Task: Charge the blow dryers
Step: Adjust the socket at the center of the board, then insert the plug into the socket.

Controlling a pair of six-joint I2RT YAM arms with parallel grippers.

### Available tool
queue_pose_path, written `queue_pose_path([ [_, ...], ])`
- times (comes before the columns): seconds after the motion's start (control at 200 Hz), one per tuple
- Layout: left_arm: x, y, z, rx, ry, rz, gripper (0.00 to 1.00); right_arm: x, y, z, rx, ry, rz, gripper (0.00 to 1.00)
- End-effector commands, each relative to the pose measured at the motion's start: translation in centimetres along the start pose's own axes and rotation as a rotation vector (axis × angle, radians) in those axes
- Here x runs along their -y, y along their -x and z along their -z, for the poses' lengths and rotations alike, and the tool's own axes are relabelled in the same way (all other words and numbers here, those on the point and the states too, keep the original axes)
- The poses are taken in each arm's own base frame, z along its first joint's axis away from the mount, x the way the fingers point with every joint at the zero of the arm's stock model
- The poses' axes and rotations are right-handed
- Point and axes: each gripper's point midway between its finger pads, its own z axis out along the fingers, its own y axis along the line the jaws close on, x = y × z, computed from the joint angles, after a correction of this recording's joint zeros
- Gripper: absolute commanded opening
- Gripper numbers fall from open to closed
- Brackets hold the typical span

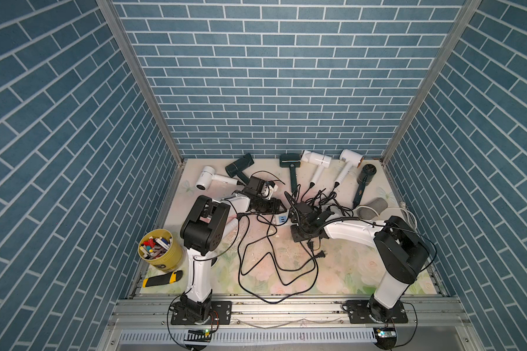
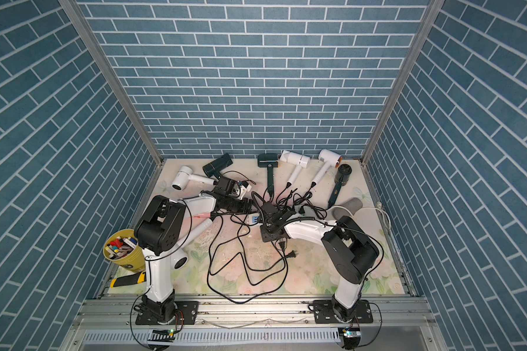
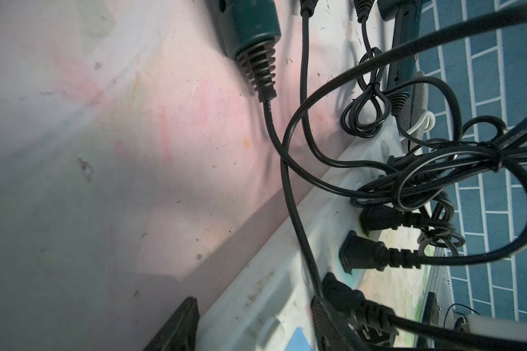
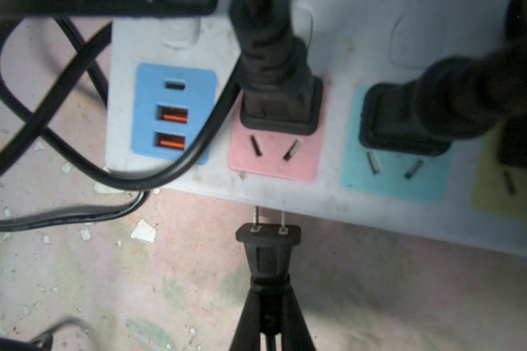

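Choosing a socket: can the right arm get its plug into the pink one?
Probably not: a black plug already sits in the pink socket; only its two slanted slots are bare.

Top views were evenly lit, sharp, brick walls [image 1: 43, 121] bowed at edges, wrist views dimmer, nearest plugs [image 4: 408, 121] blurred, shadows crossed the mat [image 3: 104, 182].

Left arm [image 1: 206, 226] bent at the elbow, forearm reaching toward table centre. Left gripper [image 3: 253, 326] low, fingers spread apart. Right arm [image 1: 399, 252] reaching inward, right gripper [image 4: 270, 290] pinched tight on a plug [image 4: 268, 243].
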Motion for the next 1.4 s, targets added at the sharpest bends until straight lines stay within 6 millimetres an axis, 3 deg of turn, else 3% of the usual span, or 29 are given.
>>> queue_pose_path([
  [0.0,0.6,-3.1,-1.3,-0.110,-0.026,0.036,0.64,-0.3,6.0,1.2,0.195,0.015,-0.092,0.00],
  [0.175,0.5,-3.3,-1.3,-0.114,-0.025,0.038,0.64,-0.5,6.8,1.6,0.221,0.031,-0.131,0.00],
  [0.405,0.3,-3.5,-1.5,-0.120,-0.025,0.043,0.64,-0.4,6.6,0.3,0.204,0.024,-0.146,0.00],
  [0.66,0.3,-3.6,-1.6,-0.126,-0.022,0.039,0.64,1.0,7.4,1.3,0.221,0.017,-0.141,0.00],
  [0.93,0.4,-3.6,-1.7,-0.127,-0.026,0.033,0.64,-0.4,8.0,0.3,0.187,0.093,-0.088,0.00],
  [1.1,0.7,-2.9,-1.3,-0.122,-0.022,0.019,0.64,-0.7,8.3,-0.1,0.166,0.090,-0.070,0.00],
  [1.25,0.6,-1.7,-0.9,-0.108,0.014,0.005,0.66,-0.2,7.9,0.7,0.164,0.063,-0.059,0.00],
  [1.395,0.6,1.0,0.6,-0.061,0.065,-0.004,0.70,0.7,7.0,2.3,0.170,0.039,-0.054,0.20],
])
